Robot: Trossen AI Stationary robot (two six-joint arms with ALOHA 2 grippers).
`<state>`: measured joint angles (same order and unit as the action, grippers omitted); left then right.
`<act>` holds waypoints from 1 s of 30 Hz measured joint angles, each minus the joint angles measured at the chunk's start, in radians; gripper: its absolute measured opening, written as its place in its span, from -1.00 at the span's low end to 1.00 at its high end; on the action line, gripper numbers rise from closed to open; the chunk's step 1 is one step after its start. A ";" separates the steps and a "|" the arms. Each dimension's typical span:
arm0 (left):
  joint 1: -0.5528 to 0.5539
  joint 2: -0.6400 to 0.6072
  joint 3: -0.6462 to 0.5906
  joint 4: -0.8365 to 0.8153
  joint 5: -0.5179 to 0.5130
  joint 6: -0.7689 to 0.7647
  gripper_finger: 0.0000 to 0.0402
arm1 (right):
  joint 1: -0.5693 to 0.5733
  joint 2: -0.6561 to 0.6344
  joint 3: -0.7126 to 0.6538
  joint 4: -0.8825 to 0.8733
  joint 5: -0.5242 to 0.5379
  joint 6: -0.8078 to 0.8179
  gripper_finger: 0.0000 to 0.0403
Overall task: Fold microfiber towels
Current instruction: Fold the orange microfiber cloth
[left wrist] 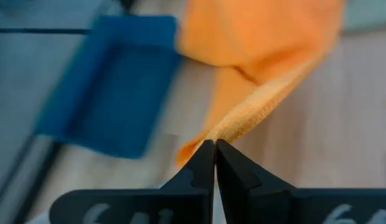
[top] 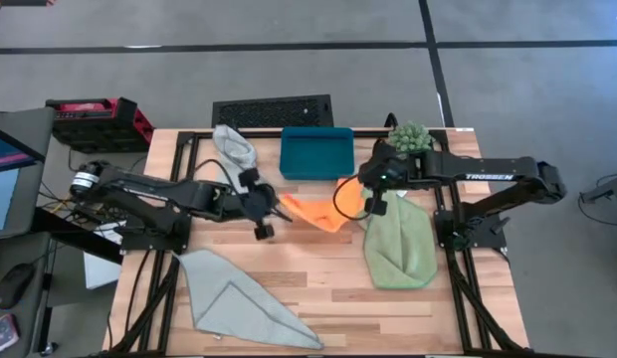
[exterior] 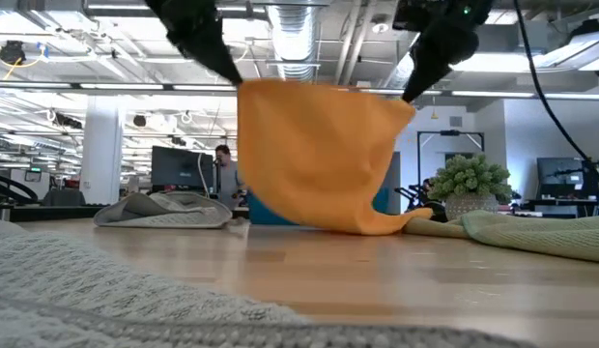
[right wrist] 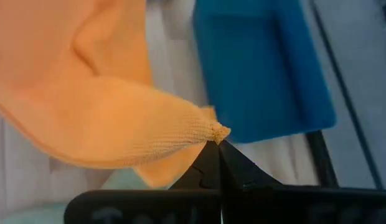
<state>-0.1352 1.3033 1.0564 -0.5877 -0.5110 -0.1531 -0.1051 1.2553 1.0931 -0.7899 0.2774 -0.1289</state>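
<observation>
Right claw (right wrist: 218, 144) pinching orange towel (right wrist: 87, 93) corner; teal tray (right wrist: 258, 68) beyond.

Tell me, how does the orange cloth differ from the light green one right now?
The orange towel hangs lifted, a corner pinched by the left gripper and another by the right gripper; the light green towel lies on the table, untouched. The orange one is stretched like a sheet; the green one lies rumpled. Both are soft cloths.

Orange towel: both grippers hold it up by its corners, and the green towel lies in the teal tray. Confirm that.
Not quite: the green towel lies on the table beside the right arm, as the high view shows; the teal tray holds none. Both grippers, left and right, hold the orange towel.
</observation>
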 joint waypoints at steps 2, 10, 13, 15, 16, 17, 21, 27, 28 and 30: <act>0.000 -0.012 0.034 -0.025 -0.067 -0.011 -1.00 | 0.005 -0.023 0.000 0.031 0.049 0.013 -0.97; 0.014 -0.012 0.174 -0.061 -0.279 0.020 -1.00 | 0.040 -0.055 0.045 0.076 0.358 0.003 -0.98; 0.021 -0.012 0.224 -0.079 -0.317 0.025 -1.00 | 0.051 -0.054 0.095 0.081 0.406 -0.038 -0.97; 0.023 -0.012 0.261 -0.097 -0.346 0.028 -1.00 | 0.055 -0.051 0.130 0.080 0.406 -0.054 -0.98; 0.024 -0.012 0.281 -0.106 -0.354 0.029 -1.00 | 0.055 -0.051 0.146 0.079 0.405 -0.059 -0.98; 0.024 -0.012 0.300 -0.116 -0.358 0.028 -1.00 | 0.055 -0.052 0.161 0.079 0.406 -0.063 -0.98; 0.024 -0.012 0.349 -0.193 -0.356 0.006 -1.00 | 0.051 -0.052 0.181 0.061 0.405 -0.063 -0.98; 0.024 -0.012 0.401 -0.371 -0.297 -0.155 -1.00 | 0.064 -0.052 0.182 -0.028 0.378 -0.027 -0.97; 0.024 -0.012 0.408 -0.401 -0.271 -0.182 -1.00 | 0.068 -0.052 0.181 -0.045 0.373 -0.018 -0.97; 0.024 -0.012 0.410 -0.455 -0.208 -0.230 -1.00 | 0.079 -0.053 0.182 -0.084 0.370 0.000 -0.96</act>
<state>-0.1116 1.2911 1.4666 -1.0427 -0.7185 -0.3827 -0.0262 1.2020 1.2747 -0.8736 0.6470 -0.1291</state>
